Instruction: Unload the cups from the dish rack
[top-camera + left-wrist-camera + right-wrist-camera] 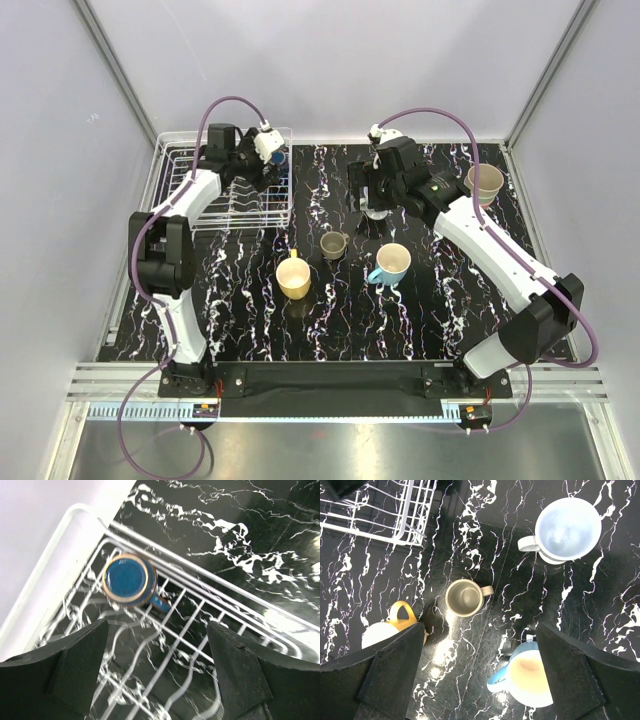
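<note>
The white wire dish rack (228,190) stands at the back left. One navy cup (126,578) with a gold-ringed round face sits in its corner (279,157). My left gripper (157,665) hovers open over the rack wires (190,605), short of that cup (266,162). On the table stand a yellow mug (294,278), a grey-brown mug (333,245), a cyan mug with cream inside (391,264) and a tan tumbler (485,183). My right gripper (480,675) hangs open and empty high above the mugs (370,197), beside a pale blue mug (567,529).
The black marbled table (330,320) is ringed by a raised white edge (160,150). Grey walls close in the left, back and right. The rack's near corner (412,527) lies left of the grey-brown mug (463,597).
</note>
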`<state>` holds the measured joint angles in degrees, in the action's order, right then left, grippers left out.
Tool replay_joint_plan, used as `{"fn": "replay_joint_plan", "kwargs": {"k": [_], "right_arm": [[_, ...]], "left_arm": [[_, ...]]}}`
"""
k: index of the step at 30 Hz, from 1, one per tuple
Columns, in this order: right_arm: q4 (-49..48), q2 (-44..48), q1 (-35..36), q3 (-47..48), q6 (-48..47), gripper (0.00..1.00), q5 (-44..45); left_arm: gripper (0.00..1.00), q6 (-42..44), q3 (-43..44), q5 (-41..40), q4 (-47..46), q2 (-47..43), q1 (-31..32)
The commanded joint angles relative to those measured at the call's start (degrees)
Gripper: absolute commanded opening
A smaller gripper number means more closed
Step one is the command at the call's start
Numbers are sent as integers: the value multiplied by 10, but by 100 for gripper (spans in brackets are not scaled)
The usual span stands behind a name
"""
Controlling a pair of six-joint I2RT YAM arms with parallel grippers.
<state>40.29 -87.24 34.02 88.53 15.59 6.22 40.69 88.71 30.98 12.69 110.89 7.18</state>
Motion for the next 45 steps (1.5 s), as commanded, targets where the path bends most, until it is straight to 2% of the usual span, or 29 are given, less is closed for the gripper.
{"fn": "replay_joint_plan", "kwargs": {"k": [1, 7, 13, 27, 42, 45], "right_arm": [[-36, 18, -5, -6, -11, 100, -16], [-43, 10, -8, -9, -14, 100, -31], [-57, 14, -12, -20, -17, 100, -42], [-61, -5, -15, -11, -17, 100, -59], [-67, -20, -16, -11, -16, 100, -75], [-71, -22, -17, -10, -15, 100, -77]], "left_arm": [[86, 75, -9, 39, -112, 24, -1], [88, 84, 7, 29, -166, 71, -1], [88, 93, 61, 18, -155, 119, -1], [89, 83, 112, 3, -152, 171, 3], [84, 77, 151, 0, -130, 215, 5], [80, 73, 152, -2, -133, 216, 6]]}}
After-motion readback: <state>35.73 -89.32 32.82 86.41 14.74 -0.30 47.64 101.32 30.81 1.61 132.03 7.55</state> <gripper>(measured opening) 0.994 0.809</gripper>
